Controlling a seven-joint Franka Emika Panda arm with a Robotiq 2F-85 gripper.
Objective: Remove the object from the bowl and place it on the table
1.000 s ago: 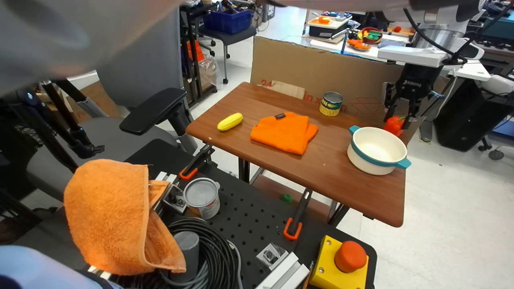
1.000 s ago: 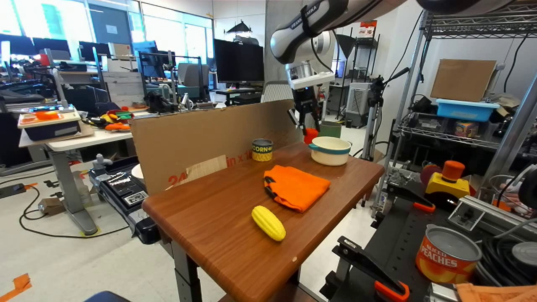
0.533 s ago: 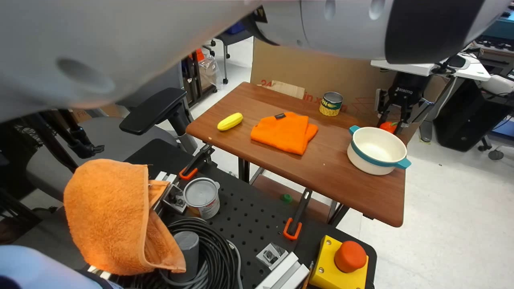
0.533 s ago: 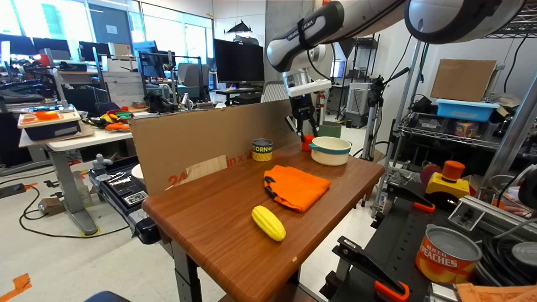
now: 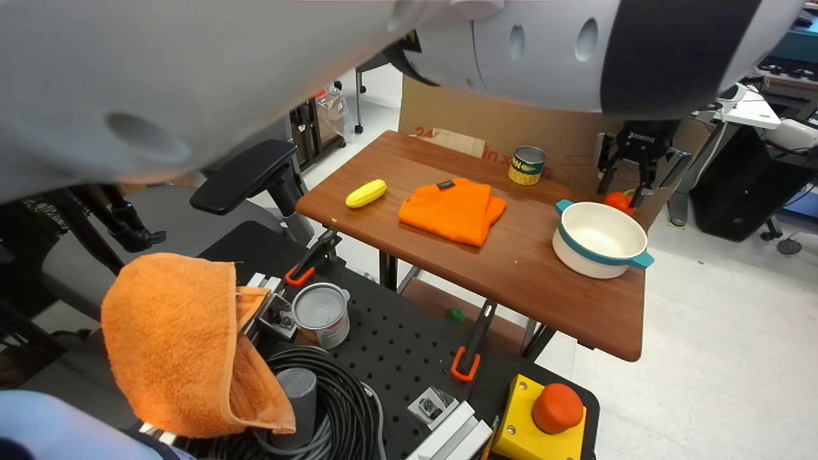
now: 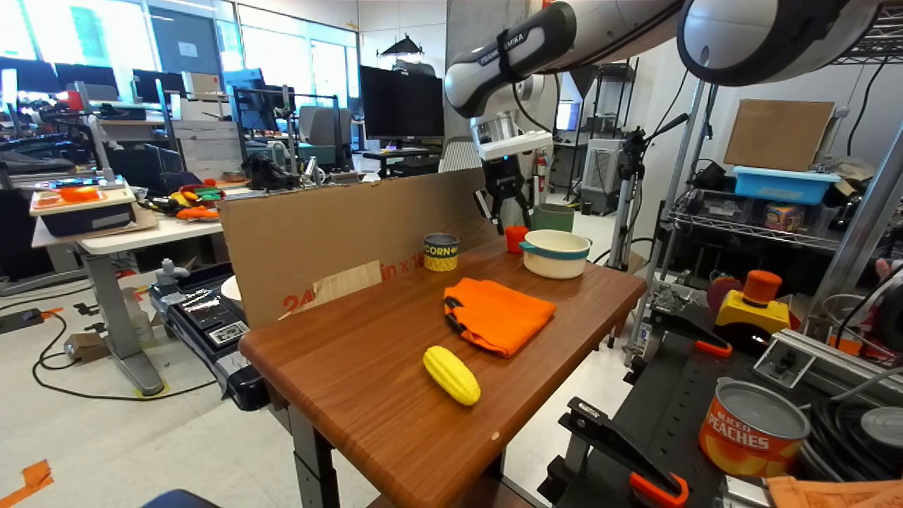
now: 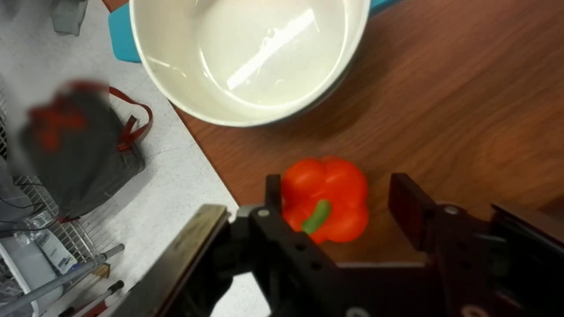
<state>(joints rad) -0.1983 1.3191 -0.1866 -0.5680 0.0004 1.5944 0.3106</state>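
Slightly lowered and more parted since half a second ago, the black metal gripper hangs over the rounded, glossy orange-red pepper, jaws spread wider than it, perhaps grazing one side, seemingly holding nothing. The pepper rests just beside the round, white, teal-handled bowl, on the reddish-brown wooden bench.

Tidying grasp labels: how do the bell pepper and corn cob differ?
The bell pepper is orange-red with a green stem; the corn cob looks all yellow.
The pepper is squat and lobed, standing stem up; the cob is long and lies flat.
The pepper sits by the bowl and open hand; the cob lies apart from both.
Both rest on the wooden table.
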